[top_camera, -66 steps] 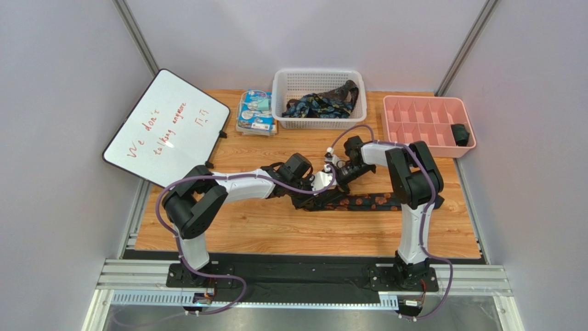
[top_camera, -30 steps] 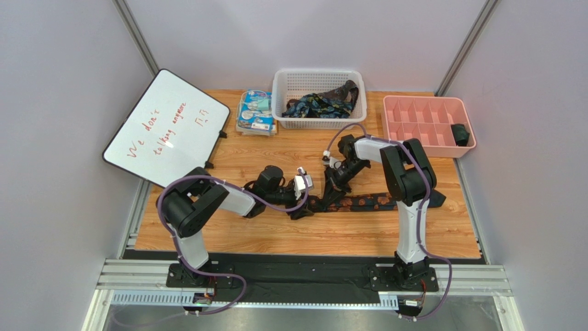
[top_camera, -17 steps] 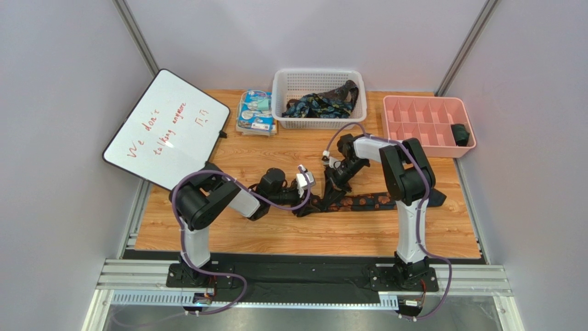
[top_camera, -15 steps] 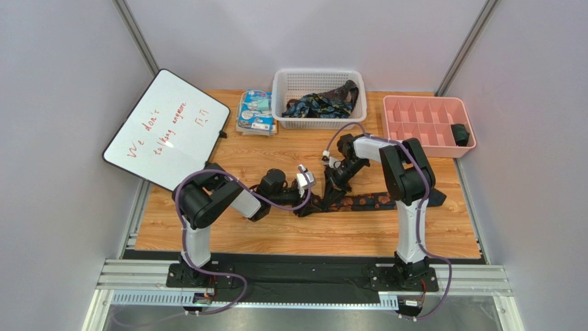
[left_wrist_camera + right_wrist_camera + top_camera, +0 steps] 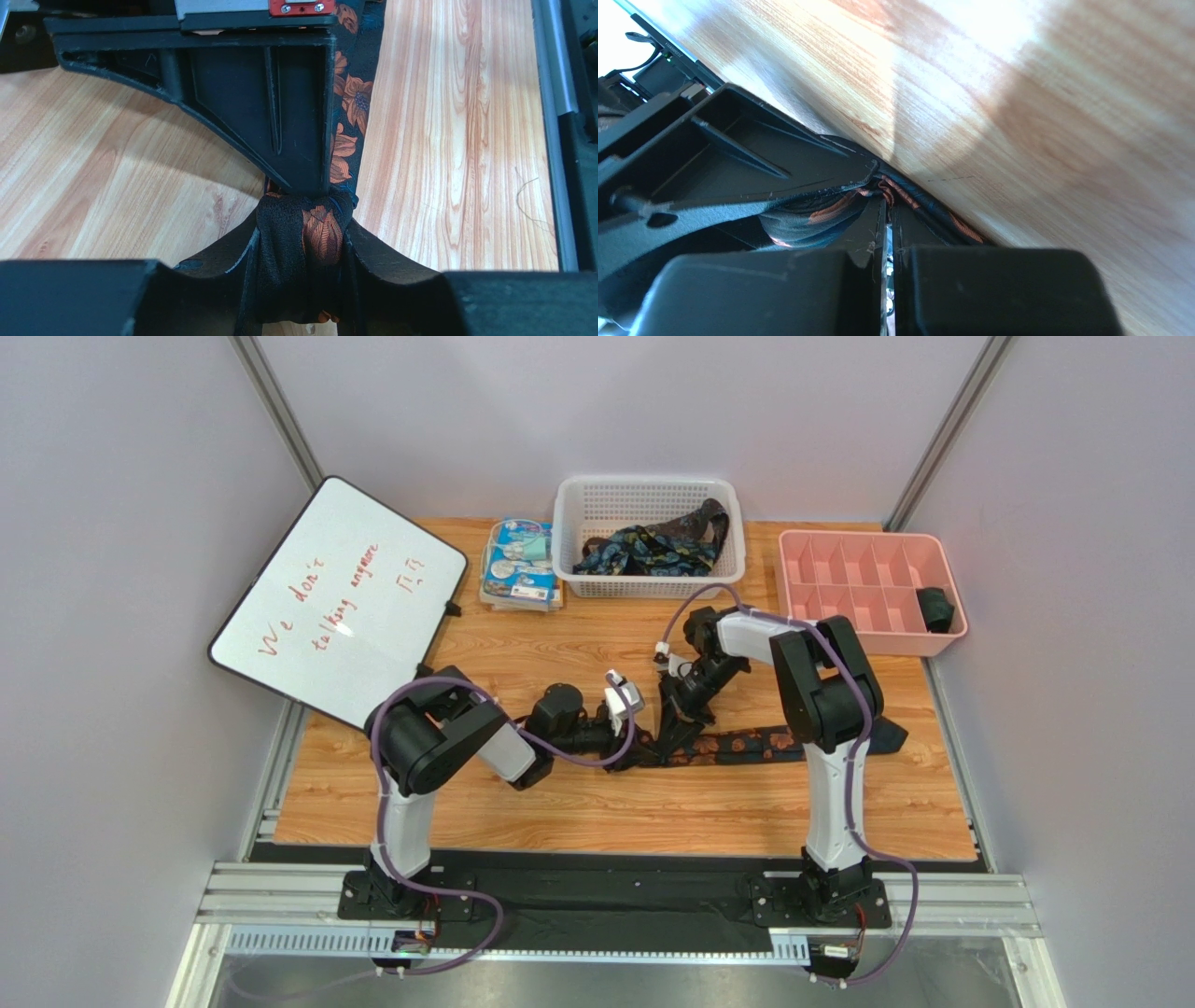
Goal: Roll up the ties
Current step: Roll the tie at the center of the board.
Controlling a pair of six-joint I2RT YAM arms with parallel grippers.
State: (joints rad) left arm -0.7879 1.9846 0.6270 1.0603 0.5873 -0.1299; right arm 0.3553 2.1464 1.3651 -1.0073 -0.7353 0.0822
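A dark tie with orange flowers lies flat on the wooden table, running right from the two grippers. My left gripper is shut on the tie's bunched, rolled end in the left wrist view; the flat length runs away beyond it. My right gripper is shut, its tips pressed against the tie fabric right next to the left gripper's finger. It shows as a black finger in the left wrist view. More ties lie in the white basket.
A pink divided tray at the back right holds a dark roll. A blue-white packet lies left of the basket. A whiteboard leans at the left edge. Bare wood shows in front of the tie.
The left gripper turned with the tie's end, then edged right while its elbow and upper arm swung right. The right gripper lowered onto the tie and stayed.
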